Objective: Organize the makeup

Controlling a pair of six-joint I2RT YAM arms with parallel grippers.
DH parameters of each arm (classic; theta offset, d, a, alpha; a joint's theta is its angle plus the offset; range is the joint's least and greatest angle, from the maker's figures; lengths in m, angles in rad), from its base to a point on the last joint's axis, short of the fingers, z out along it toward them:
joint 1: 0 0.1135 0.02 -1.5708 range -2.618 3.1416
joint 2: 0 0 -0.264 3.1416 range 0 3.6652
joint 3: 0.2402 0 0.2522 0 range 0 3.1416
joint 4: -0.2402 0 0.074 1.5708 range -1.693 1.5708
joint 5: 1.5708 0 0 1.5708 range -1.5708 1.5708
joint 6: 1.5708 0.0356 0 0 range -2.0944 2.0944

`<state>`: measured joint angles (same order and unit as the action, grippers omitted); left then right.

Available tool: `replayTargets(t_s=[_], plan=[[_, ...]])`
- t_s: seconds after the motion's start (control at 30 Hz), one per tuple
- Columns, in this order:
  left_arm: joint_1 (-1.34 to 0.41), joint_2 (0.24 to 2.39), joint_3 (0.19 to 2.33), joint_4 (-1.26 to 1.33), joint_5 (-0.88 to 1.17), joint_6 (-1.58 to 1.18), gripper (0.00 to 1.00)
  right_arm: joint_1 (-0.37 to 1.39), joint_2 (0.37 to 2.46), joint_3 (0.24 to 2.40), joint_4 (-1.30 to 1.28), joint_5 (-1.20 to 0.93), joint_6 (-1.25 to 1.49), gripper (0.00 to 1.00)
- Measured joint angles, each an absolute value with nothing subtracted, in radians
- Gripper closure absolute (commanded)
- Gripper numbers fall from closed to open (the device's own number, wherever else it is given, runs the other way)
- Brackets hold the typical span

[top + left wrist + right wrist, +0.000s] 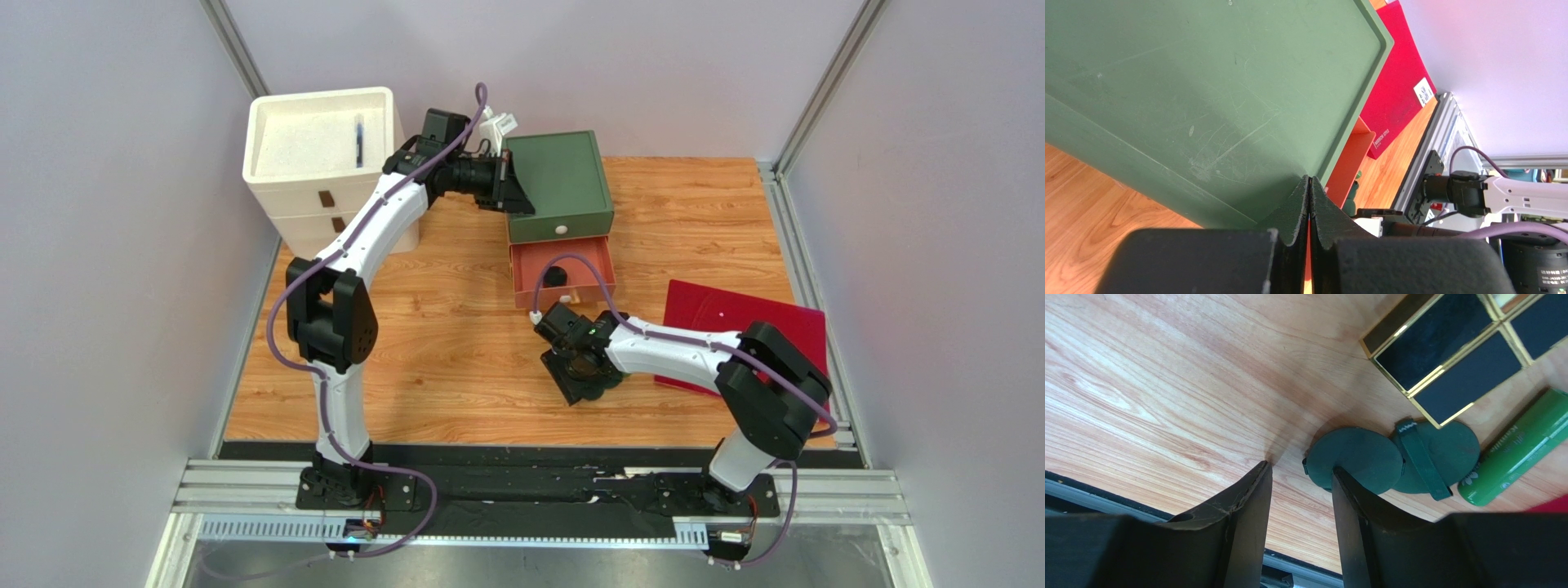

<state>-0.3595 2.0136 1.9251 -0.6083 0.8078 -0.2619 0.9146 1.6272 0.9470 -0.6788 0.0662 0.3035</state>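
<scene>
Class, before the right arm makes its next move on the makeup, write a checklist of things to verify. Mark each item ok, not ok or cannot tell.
1. Right gripper open: ok.
2. Dark green compact centred between its fingers: not ok, only the compact's edge sits in the gap.
3. Bright green stick and black-and-gold case clear of the fingers: ok.
4. Orange drawer open: ok.
5. Left gripper shut, at the green box, away from the drawer front: ok.
6. Room left in the drawer: cannot tell.
</scene>
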Motion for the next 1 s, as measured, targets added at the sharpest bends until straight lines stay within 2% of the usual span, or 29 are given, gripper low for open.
replayTargets(t_s=[0.37,0.53,0.63,0.7,0.73,0.83,1.0], plan=[[-0.36,2.014,1.925,-0.606,0.808,-0.262,1.0,0.92,1.642,0.975,-0.752,0.163,0.306,0.52],[-0.36,2.014,1.925,-0.606,0.808,-0.261,1.0,0.92,1.681,1.005,-0.77,0.181,0.29,0.53],[-0.36,2.014,1.925,-0.606,0.808,-0.26,1.0,0.915,1.693,1.01,-0.773,0.175,0.279,0.62],[-0.36,2.014,1.925,-0.607,0.808,-0.259,1.0,0.911,1.705,1.023,-0.779,0.159,0.267,0.77],[-0.36,2.014,1.925,-0.607,0.808,-0.258,1.0,0.907,1.71,1.026,-0.78,0.154,0.262,0.88],[-0.36,2.014,1.925,-0.609,0.809,-0.255,1.0,0.894,1.713,1.029,-0.784,0.146,0.244,1.0],[-0.36,2.014,1.925,-0.609,0.81,-0.251,1.0,0.88,1.712,1.031,-0.785,0.121,0.227,1.0]])
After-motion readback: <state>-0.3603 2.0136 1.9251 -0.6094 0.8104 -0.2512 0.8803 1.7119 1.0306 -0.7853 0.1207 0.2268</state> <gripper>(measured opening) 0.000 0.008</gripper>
